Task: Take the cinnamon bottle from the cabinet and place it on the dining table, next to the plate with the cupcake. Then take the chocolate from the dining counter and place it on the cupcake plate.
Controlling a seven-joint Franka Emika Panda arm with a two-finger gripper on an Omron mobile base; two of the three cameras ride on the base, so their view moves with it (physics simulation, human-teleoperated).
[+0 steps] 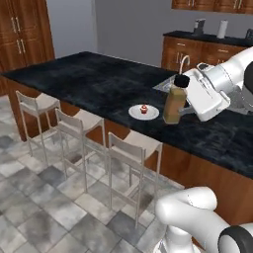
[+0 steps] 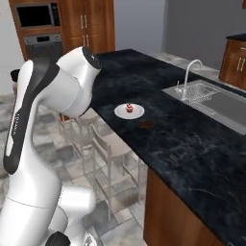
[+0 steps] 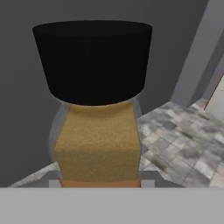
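Carrying the cinnamon bottle [image 1: 175, 105] to the black marbled counter [image 1: 89, 81], not yet beside the plate [image 1: 144, 112]. Gripping from the side, around the middle of the body, well below the black cap, with the claw [image 1: 185, 99] clamped on the bottle; holding it nearly upright, with only a slight lean, presumably so it can be stood on its base without tipping. Seeing, from the hand view, the cap and tan body of the bottle [image 3: 97, 131] right in front of the camera, squarely between the tips, which suggests a centred grip.

Hanging in the air, well away from the stone. Keeping it off the plate itself, since the task asks for a spot next to the plate, not on it. Sitting in the middle of the plate, the cupcake [image 1: 144, 108], apart from the bottle and undisturbed.

Lying on the stone a little past the plate in the right base view, a small dark brown patch [image 2: 146, 125], probably the chocolate, left for the second step. Judging the first half as not yet finished: carrying the bottle to the spot beside the plate, lowering and releasing remaining, then backing away sideways to avoid knocking the bottle toward the cupcake.
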